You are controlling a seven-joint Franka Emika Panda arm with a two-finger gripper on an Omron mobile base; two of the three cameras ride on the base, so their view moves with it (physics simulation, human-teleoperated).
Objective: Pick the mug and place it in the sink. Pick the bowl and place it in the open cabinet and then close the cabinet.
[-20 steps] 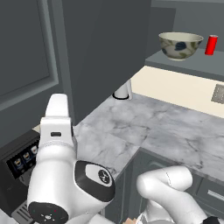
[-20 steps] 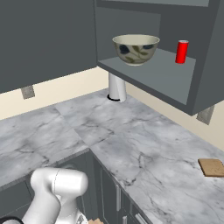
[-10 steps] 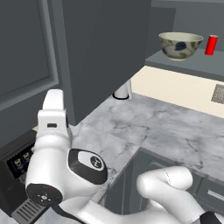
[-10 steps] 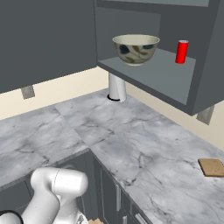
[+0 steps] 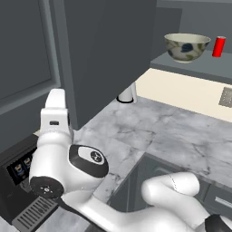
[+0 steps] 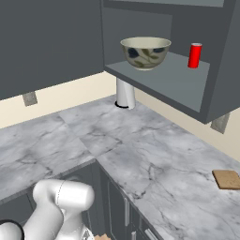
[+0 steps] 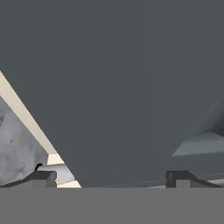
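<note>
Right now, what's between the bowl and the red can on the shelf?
Nothing: in the right base view, bare grey shelf separates the bowl from the red can.

Glossy white rounded arm (image 5: 172,199), dark round joint caps, perhaps a small logo mark

The bowl (image 6: 145,52) sits on the shelf inside the open cabinet (image 6: 187,89), with a can (image 6: 195,55) beside it to the right. Below the shelf, a paper towel roll (image 6: 125,93) stands on the counter (image 6: 154,154) against the wall. The cabinet's door (image 7: 118,87) stands close in front of my hand, and a sponge (image 6: 227,179) lies far right on the counter.
</note>
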